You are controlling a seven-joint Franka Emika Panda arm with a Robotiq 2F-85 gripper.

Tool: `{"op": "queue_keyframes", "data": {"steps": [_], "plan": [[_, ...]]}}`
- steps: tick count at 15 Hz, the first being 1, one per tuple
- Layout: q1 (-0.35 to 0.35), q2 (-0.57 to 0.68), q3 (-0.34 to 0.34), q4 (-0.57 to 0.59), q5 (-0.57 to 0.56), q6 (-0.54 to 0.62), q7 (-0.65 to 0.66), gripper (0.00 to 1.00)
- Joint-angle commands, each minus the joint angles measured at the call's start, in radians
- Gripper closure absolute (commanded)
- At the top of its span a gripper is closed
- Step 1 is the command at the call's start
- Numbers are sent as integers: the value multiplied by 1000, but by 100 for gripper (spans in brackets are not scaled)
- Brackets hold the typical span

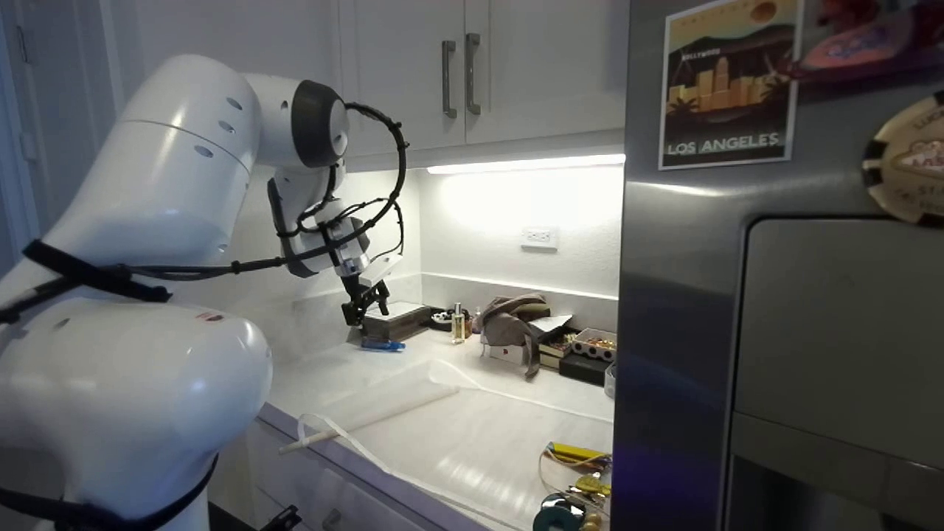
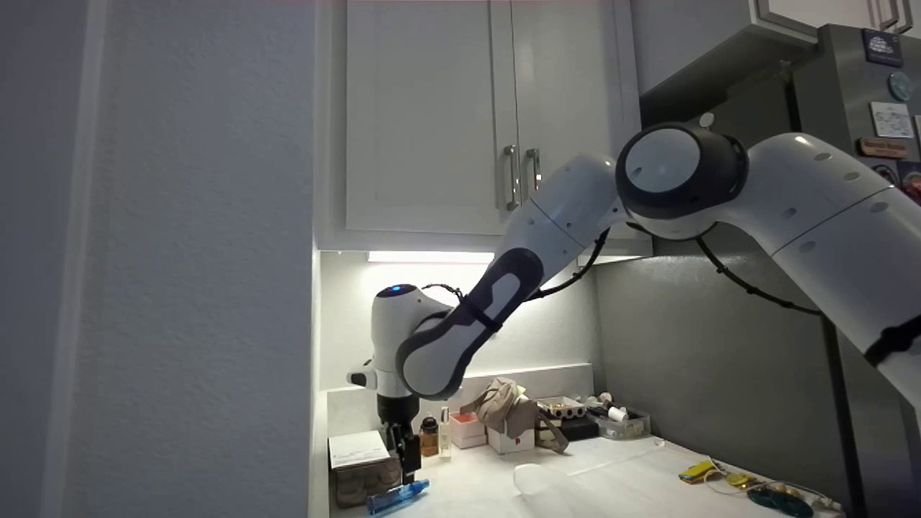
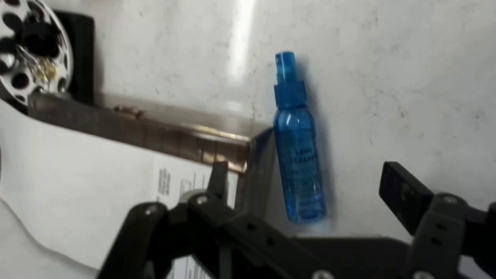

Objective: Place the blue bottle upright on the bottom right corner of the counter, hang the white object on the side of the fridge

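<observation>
Bottle, one, blue, and white sheet, one, lying on counter; tool, one, spread wide.

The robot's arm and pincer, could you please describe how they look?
The arm is glossy white and rounded, with dark joint bands, black straps, black cables and a small blue light. The pincer is black, with two jointed fingers and silvery screws.

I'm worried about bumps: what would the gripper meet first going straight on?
Probably the blue bottle, lying below the open gripper; depth is unclear, though, so it might clip the nearby box first.
</observation>
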Motion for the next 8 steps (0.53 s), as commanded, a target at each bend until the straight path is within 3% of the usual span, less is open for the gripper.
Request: {"op": "queue_keyframes", "data": {"steps": [1, 5, 8], "plan": [[31, -63, -80, -111, -160, 52, 235, 0], [14, -73, -69, -148, -292, 17, 399, 0], [-32, -72, -21, -166, -253, 5, 370, 0]]}}
